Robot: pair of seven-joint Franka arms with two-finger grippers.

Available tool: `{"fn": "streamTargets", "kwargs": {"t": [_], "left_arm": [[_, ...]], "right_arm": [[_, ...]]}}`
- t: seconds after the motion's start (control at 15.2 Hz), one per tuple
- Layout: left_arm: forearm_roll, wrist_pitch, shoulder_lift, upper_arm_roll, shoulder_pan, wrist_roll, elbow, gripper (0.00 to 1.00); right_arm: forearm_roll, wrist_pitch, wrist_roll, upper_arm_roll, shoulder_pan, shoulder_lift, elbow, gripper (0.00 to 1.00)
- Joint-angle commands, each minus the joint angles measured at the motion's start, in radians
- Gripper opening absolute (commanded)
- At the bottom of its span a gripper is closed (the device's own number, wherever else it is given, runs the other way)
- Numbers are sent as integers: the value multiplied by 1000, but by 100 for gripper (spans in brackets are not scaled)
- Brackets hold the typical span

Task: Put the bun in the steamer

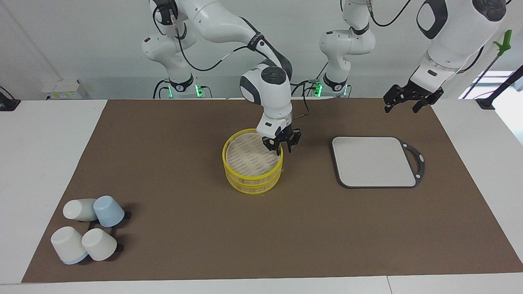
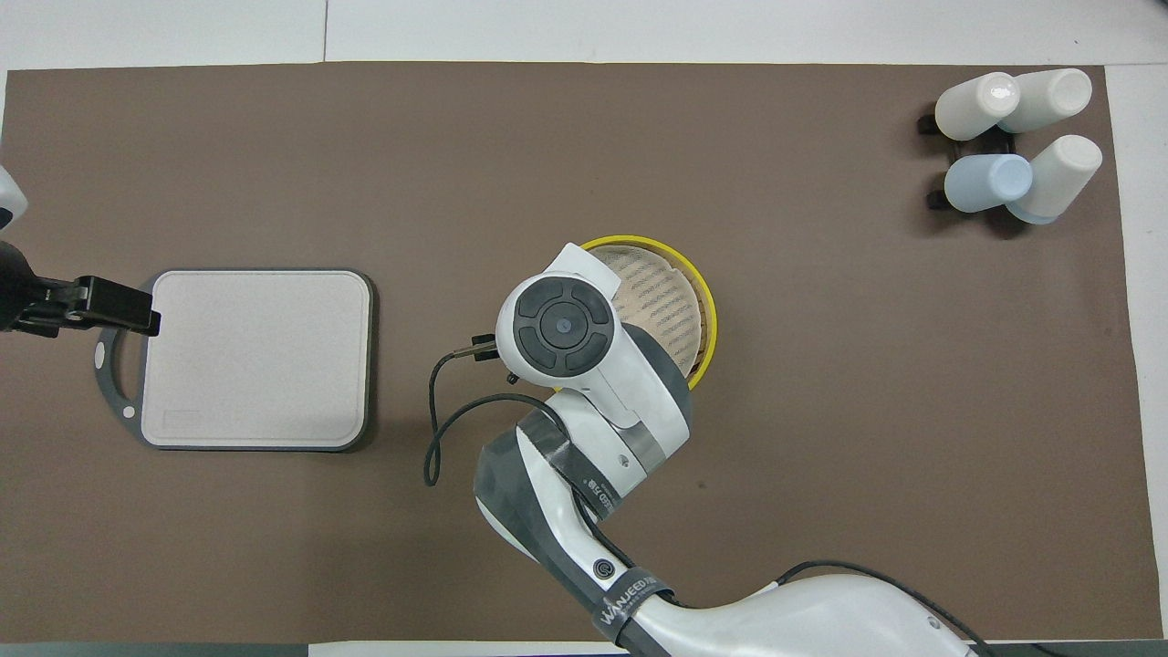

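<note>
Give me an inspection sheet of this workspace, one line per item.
Surface: brown mat on a white table.
Job's things: steamer mid-mat, lid off; bun not seen.
Clutter: grey board toward the left arm's end; four cups toward the right arm's end.
Grippers: right gripper at the steamer's rim; left gripper waits above the mat's edge, near the board.
Cables: black cable on the right arm's wrist.
Surroundings: white wall behind the table.

From above I see my right arm's wrist covering the robot-side half of the steamer (image 2: 680, 297). The grey board (image 2: 260, 356) lies toward the left arm's end, the left end effector (image 2: 109, 306) over its handle. Cups (image 2: 1017, 141) cluster at a corner of the worktop (image 2: 821, 411).
</note>
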Motion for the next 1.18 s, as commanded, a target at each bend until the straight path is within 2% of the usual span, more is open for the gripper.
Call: {"fn": "streamTargets", "kwargs": {"t": [0.0, 0.26, 0.33, 0.72, 0.86, 0.99, 1.12], "left_arm": [[-13, 7, -7, 5, -6, 3, 6, 100], [-13, 8, -9, 5, -1, 6, 2, 100], [-13, 8, -10, 5, -1, 6, 2, 100], [-10, 8, -10, -1, -7, 8, 3, 100], [-10, 8, -9, -1, -6, 10, 5, 100], [-9, 8, -9, -3, -6, 13, 5, 100], [-6, 8, -9, -3, -7, 13, 5, 100]], "right_arm": [[-1, 6, 5, 2, -2, -17, -26, 100], [-42, -64, -1, -6, -22, -20, 46, 100], [-44, -107, -13, -13, -42, -47, 53, 100], [-46, -501, -196, -13, -307, -233, 53, 100], [-46, -592, -217, -12, -397, -297, 42, 100], [-44, -643, -317, -6, -471, -339, 37, 100], [-44, -673, -398, -6, -504, -379, 30, 100]]}}
